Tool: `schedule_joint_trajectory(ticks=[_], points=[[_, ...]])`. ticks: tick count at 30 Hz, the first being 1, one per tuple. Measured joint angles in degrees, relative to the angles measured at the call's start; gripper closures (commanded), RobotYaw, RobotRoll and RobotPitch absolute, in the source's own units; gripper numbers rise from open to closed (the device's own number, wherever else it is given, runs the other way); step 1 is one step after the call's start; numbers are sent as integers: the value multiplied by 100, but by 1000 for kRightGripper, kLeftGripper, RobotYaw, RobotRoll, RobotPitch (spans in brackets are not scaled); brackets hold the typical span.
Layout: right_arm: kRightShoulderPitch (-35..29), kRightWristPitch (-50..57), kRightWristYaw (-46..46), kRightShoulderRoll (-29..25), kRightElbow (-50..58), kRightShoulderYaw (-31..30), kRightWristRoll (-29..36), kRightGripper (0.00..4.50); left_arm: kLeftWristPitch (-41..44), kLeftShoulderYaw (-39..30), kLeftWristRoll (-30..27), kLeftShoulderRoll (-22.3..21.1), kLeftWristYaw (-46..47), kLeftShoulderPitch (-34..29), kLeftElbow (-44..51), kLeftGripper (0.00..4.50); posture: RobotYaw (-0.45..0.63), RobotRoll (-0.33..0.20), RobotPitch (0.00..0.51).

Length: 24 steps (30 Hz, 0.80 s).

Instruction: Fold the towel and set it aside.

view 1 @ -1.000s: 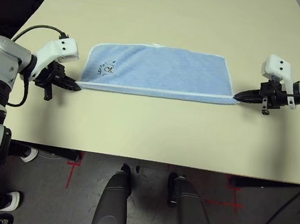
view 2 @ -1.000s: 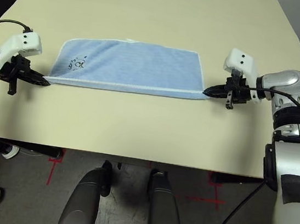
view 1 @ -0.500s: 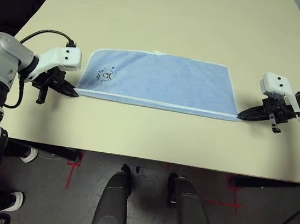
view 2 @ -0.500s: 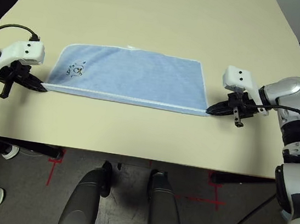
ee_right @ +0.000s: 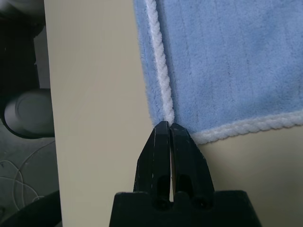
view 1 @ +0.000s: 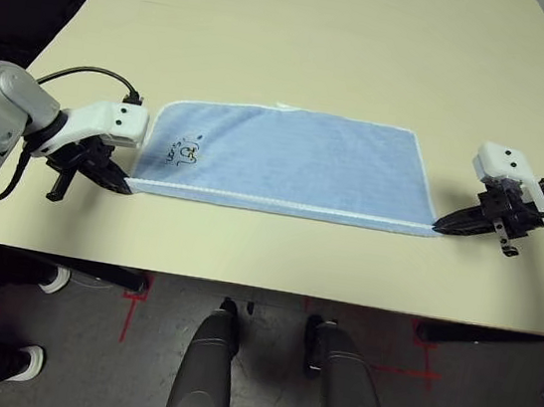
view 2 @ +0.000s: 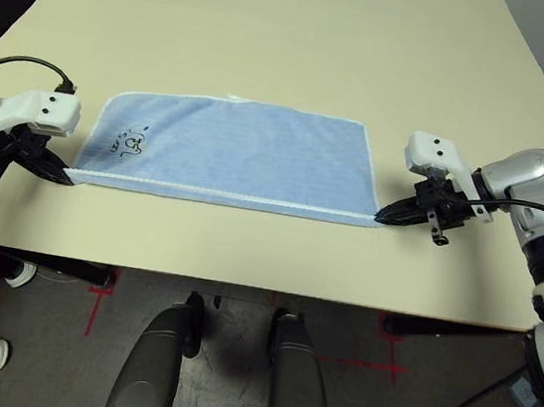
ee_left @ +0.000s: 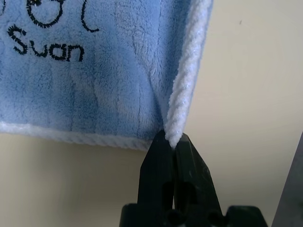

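Judging by its long, narrow shape, the towel [view 1: 293, 161] seems to have 1 fold made, with more folding and the setting aside left. At 6 o'clock on it, the near edge runs straight, white trim doubled over blue. The left gripper [view 1: 129, 186], closed, pinches the 8 o'clock corner; the right gripper [view 1: 436, 226], closed too, pinches the 4 o'clock corner. Farther in, dark stitching [view 1: 187, 150] sits near 9 o'clock; a white tag [view 1: 287, 107] pokes out at 12 o'clock, onto the table [view 1: 311, 58].

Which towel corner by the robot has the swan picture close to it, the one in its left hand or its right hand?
The corner in its left hand: black stitching spells "Swan" nearby.
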<state>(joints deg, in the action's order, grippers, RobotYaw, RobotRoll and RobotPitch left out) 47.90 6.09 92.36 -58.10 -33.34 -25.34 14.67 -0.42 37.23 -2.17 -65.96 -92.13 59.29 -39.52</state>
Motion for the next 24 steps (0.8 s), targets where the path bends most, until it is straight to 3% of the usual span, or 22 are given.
schedule_joint_trajectory(ticks=[7,18,24], points=[[137,199,1,-83,43,-76,82,4500,-135,-7,55,149,0,339,-415,4477,-17,0,245],[724,-487,1,320,-994,-70,-559,4500,70,372,-209,95,0,493,-315,4477,-12,0,237],[1181,-860,-53,636,-1678,175,-937,4500,-107,166,105,325,0,825,-874,4477,-8,0,235]])
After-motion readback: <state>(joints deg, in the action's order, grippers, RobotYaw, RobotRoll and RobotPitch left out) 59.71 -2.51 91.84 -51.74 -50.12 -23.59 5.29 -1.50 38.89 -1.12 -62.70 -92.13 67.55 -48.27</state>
